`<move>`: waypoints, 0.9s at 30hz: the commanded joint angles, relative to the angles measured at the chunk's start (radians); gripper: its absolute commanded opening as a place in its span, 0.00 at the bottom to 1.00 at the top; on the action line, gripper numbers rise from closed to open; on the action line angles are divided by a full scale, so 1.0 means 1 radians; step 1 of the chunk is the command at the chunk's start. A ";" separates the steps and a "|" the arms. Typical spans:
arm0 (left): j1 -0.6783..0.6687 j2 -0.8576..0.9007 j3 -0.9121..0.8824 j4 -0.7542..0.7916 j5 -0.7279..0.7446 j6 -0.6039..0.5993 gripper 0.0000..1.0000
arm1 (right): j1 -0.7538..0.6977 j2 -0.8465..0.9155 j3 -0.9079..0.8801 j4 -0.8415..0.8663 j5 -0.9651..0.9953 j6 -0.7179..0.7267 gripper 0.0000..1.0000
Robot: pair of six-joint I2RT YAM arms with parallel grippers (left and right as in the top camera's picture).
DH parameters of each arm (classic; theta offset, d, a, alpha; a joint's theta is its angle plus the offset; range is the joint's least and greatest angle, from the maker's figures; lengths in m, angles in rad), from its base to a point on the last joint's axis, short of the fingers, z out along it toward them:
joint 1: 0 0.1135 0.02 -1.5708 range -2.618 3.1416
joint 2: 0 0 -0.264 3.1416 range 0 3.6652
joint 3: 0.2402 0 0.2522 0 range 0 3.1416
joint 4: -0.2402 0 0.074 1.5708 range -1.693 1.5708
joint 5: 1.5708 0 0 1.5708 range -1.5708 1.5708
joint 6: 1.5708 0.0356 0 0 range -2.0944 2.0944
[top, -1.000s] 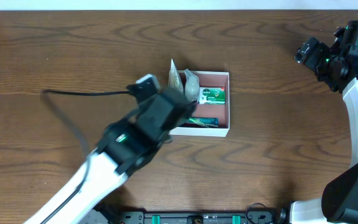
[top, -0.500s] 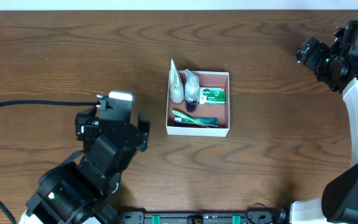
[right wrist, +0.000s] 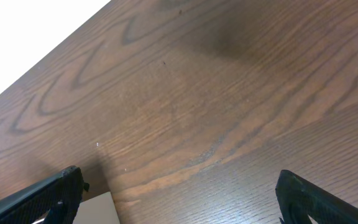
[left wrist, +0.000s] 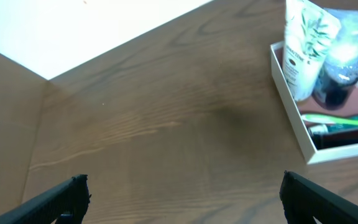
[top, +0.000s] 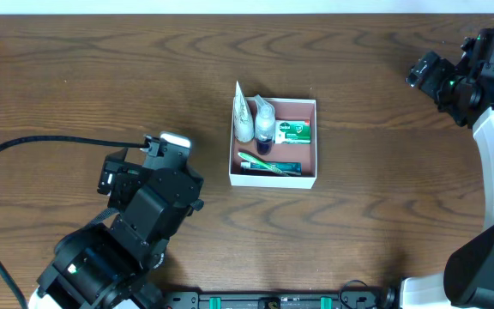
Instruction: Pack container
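Note:
The container, a square shallow box with white walls and a pink-brown inside, sits at mid-table. It holds a white tube, a clear bottle with dark liquid, a green-and-white soap box and a green toothbrush. My left gripper is open and empty, well to the left of the container and a little nearer the front. The left wrist view shows its fingers spread over bare wood, with the container at the right edge. My right gripper is open and empty at the far right; its fingers are wide apart.
A black cable runs from the left arm across the left side of the wooden table. A pale flat corner shows at the bottom left of the right wrist view; what it is cannot be told.
My left arm has pulled back from over the container to the lower left, uncovering the box and its contents. The right arm has not moved.

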 commanded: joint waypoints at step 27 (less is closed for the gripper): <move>0.539 -0.491 -0.763 0.870 0.597 0.013 0.98 | -0.006 -0.014 0.015 0.002 0.006 -0.011 0.99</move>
